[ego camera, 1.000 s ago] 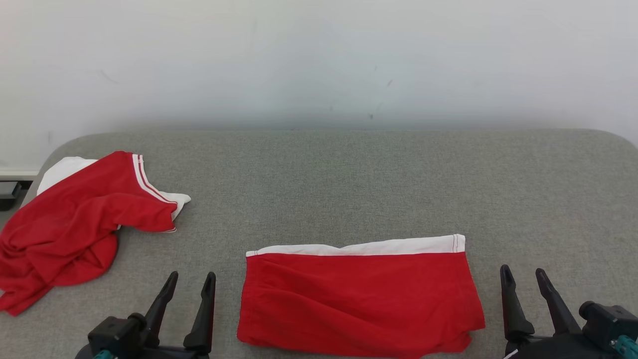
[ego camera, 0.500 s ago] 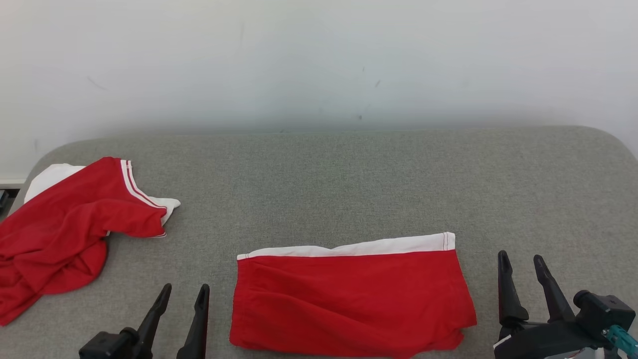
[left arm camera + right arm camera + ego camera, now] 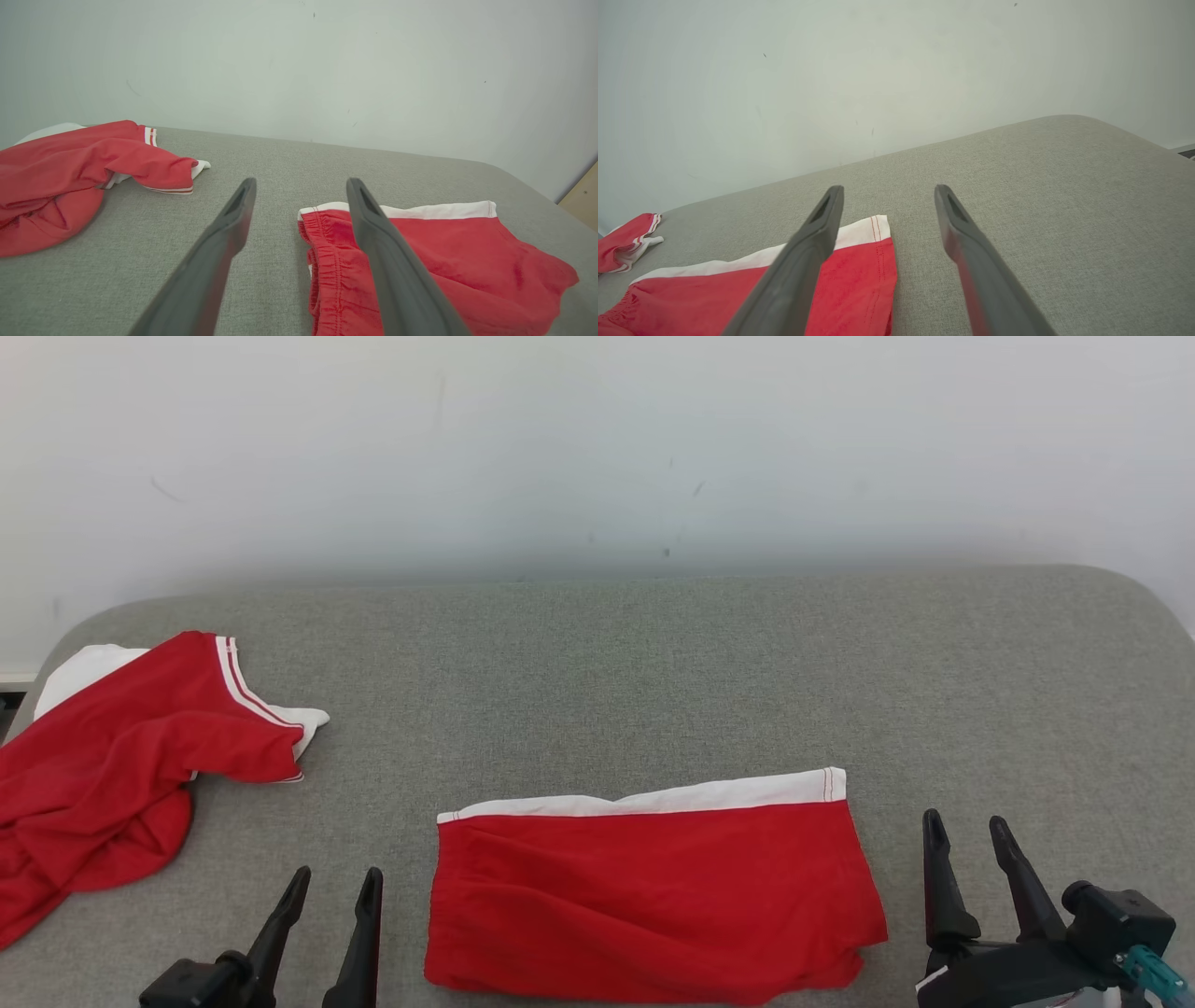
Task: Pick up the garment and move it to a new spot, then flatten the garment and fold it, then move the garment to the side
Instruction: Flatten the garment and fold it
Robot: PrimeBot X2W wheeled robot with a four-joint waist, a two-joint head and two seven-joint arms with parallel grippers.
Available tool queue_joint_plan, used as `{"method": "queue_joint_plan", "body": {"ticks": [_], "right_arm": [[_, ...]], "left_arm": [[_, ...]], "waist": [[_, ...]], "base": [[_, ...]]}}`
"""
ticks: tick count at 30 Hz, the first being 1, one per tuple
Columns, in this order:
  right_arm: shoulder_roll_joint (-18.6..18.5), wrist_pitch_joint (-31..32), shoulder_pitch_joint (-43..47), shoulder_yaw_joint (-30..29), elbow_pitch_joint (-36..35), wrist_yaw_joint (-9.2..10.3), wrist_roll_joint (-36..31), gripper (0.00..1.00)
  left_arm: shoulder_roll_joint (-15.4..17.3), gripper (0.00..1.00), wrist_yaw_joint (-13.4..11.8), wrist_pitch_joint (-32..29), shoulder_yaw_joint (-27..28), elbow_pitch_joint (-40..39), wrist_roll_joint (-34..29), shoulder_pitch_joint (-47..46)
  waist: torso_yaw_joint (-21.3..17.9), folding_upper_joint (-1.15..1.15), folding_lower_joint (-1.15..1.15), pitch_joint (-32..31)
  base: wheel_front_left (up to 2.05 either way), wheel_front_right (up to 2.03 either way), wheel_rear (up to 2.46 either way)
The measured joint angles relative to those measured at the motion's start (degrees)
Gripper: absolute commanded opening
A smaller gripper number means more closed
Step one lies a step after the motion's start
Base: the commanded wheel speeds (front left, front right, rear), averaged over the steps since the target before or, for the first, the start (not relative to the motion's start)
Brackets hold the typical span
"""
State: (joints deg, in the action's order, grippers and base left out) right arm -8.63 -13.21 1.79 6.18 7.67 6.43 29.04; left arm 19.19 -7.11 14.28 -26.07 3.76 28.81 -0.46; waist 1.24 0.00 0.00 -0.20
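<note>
A folded red garment (image 3: 653, 896) with a white band along its far edge lies flat on the grey padded surface (image 3: 653, 672), near the front middle. It also appears in the left wrist view (image 3: 444, 261) and the right wrist view (image 3: 752, 289). My left gripper (image 3: 336, 877) stands open just left of it, holding nothing, its fingers (image 3: 224, 242) apart over bare cloth. My right gripper (image 3: 964, 821) is open just right of the garment's right edge, also holding nothing, and its left finger (image 3: 808, 252) overlaps part of the garment in the right wrist view.
A crumpled red and white garment (image 3: 121, 765) lies at the surface's left edge, partly hanging over it. A pale wall (image 3: 597, 448) rises behind the surface. Bare grey surface stretches across the back and right.
The whole head picture has shifted a little left as the camera moved. My left gripper sits slightly lower in it and my right slightly higher. Neither garment has moved on the surface.
</note>
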Motion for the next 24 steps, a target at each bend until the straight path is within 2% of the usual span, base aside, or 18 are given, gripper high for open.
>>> {"method": "queue_joint_plan", "body": {"ticks": [19, 24], "right_arm": [[0.21, -0.31, -1.43, 0.79, 0.67, -0.96, -1.43, 1.0], [0.16, 5.41, -1.48, 1.22, 1.65, -0.89, -0.64, 1.0]], "left_arm": [[-0.14, 1.0, 0.0, -0.11, 0.04, -1.02, -2.14, 0.12], [-0.2, 1.0, 0.0, -0.6, 0.04, -0.92, -2.15, 0.11]], "waist": [[0.38, 0.0, 0.0, 1.49], [0.56, 0.0, 0.0, 1.61]], "base": [[0.0, 0.0, 0.0], [0.0, 0.0, 0.0]]}}
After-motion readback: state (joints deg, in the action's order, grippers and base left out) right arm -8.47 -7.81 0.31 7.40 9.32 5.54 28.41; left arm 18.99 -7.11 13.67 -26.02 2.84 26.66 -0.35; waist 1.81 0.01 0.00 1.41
